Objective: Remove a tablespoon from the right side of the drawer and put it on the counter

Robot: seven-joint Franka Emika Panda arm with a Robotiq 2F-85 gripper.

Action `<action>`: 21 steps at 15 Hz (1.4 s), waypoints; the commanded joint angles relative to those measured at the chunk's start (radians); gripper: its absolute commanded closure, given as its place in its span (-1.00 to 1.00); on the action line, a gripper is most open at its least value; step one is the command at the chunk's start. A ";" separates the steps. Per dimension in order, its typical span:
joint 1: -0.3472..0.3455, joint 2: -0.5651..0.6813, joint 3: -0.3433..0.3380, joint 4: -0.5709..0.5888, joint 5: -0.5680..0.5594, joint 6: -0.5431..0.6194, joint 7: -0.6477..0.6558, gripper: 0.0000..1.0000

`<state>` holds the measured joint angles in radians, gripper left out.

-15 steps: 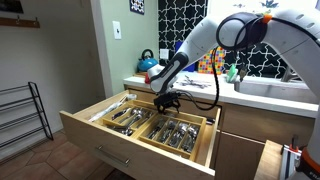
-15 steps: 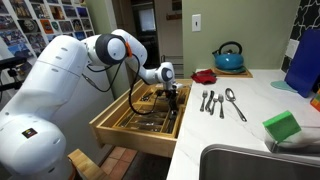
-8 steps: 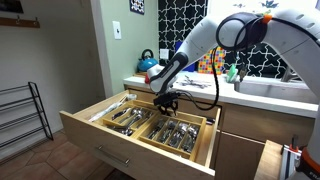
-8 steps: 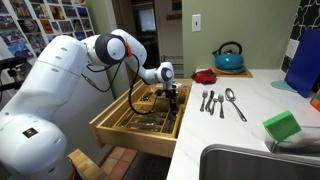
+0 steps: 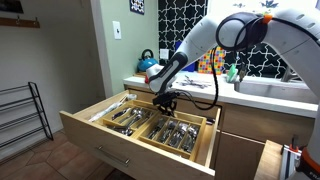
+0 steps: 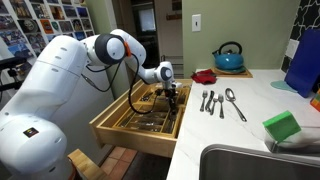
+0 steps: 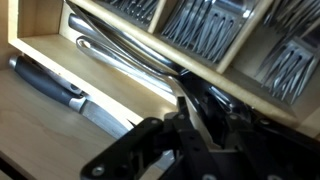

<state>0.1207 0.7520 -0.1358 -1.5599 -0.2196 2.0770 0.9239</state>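
Note:
The light-wood drawer [image 5: 92, 136] [image 6: 128, 132] stands pulled out below the white counter [image 6: 252, 122] [image 5: 268, 97], its compartments full of cutlery. My gripper [image 5: 168, 101] [image 6: 172, 96] reaches down into a compartment on the counter side of the drawer. In the wrist view the gripper [image 7: 205, 112] has its dark fingers [image 7: 186, 104] drawn close together over the ends of long tablespoon handles [image 7: 128, 55] beside a wooden divider. Whether the fingers pinch a tablespoon is not visible.
Several pieces of cutlery [image 6: 216, 100] lie on the counter with a blue kettle [image 6: 229, 57], a red item [image 6: 205, 75] and a green sponge [image 6: 283, 126]. A sink [image 6: 250, 165] sits at the near end. A black-handled knife [image 7: 50, 86] lies in the neighbouring compartment.

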 commanded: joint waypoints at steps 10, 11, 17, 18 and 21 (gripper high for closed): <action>0.073 -0.067 -0.035 -0.049 -0.074 -0.056 0.029 0.86; 0.081 -0.080 -0.039 -0.057 -0.094 -0.064 0.031 0.86; 0.114 -0.160 -0.032 -0.080 -0.193 -0.132 0.029 0.87; 0.119 -0.171 -0.028 -0.081 -0.204 -0.143 0.025 0.88; 0.137 -0.204 -0.017 -0.083 -0.248 -0.157 0.025 0.88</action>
<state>0.2385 0.6009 -0.1614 -1.6020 -0.4122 1.9423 0.9356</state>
